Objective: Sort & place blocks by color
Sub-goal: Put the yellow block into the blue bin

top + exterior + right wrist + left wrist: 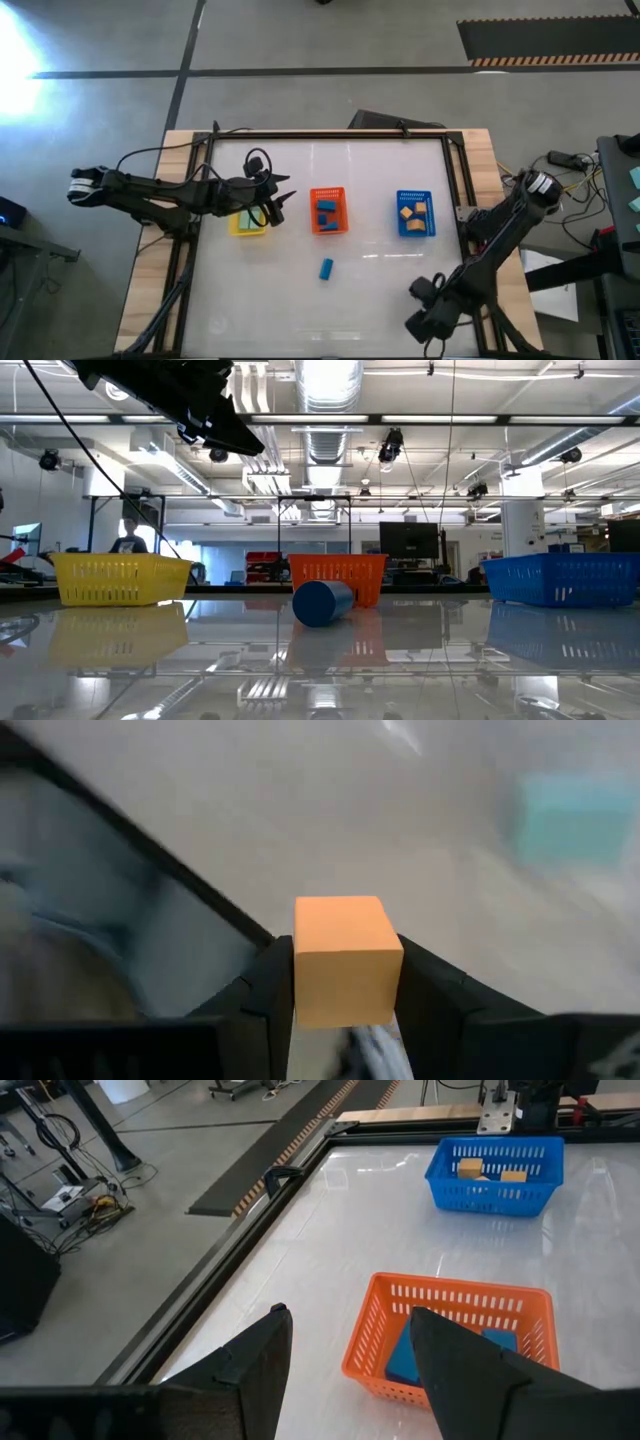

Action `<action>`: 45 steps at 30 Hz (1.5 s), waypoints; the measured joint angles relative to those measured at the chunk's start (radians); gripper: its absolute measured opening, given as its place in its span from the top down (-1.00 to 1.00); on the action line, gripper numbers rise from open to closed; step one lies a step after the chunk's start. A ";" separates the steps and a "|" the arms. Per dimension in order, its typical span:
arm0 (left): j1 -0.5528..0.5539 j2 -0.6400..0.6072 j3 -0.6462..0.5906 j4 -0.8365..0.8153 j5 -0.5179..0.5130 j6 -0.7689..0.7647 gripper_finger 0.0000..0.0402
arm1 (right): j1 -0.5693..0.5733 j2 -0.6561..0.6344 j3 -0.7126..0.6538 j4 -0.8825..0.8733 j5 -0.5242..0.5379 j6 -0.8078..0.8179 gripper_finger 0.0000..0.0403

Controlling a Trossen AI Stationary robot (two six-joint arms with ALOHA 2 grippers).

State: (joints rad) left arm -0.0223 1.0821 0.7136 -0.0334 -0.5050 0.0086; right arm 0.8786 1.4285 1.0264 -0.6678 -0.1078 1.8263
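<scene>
My left gripper [280,203] hovers open and empty between the yellow basket [247,224] and the orange basket [328,211]; its fingers [268,1350] frame the orange basket [455,1335] ahead. My right gripper [418,322] is low over the table's near right corner, shut on an orange cube [347,958]. One blue block [326,268] lies on its side on the table, in front of the orange basket [338,578]. Blue blocks [327,210] sit in the orange basket, orange blocks [413,211] in the blue basket [415,214]. My right gripper pinches the orange cube by two opposite side faces [300,965], one finger [430,995] on each side. The cube's top and front faces stick out past the fingertips. Something dark and pale shows under the cube in the wrist view.
The three baskets stand in a row across the table's middle: yellow [120,578], orange, blue [565,578]. A dark frame [330,133] runs round the table top. Cables [255,160] trail over the far left part. Bare table lies near the front edge.
</scene>
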 joint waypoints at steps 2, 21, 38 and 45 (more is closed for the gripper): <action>0.000 0.000 0.000 0.000 0.000 0.000 0.07 | -0.008 -0.041 0.000 0.004 0.132 -0.012 0.40; 0.000 0.000 -0.001 -0.002 0.000 -0.001 0.07 | -0.569 -0.207 0.000 -0.452 0.552 -0.428 0.38; 0.000 0.000 -0.001 -0.002 0.000 0.004 0.07 | -0.803 -0.195 -0.130 -0.490 0.563 -0.555 0.34; 0.000 0.000 -0.001 -0.002 0.000 0.005 0.07 | -0.803 -0.195 -0.149 -0.477 0.581 -0.548 0.11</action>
State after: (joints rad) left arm -0.0223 1.0821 0.7128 -0.0357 -0.5049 0.0132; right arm 0.0757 1.2331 0.8773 -1.1453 0.4729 1.2784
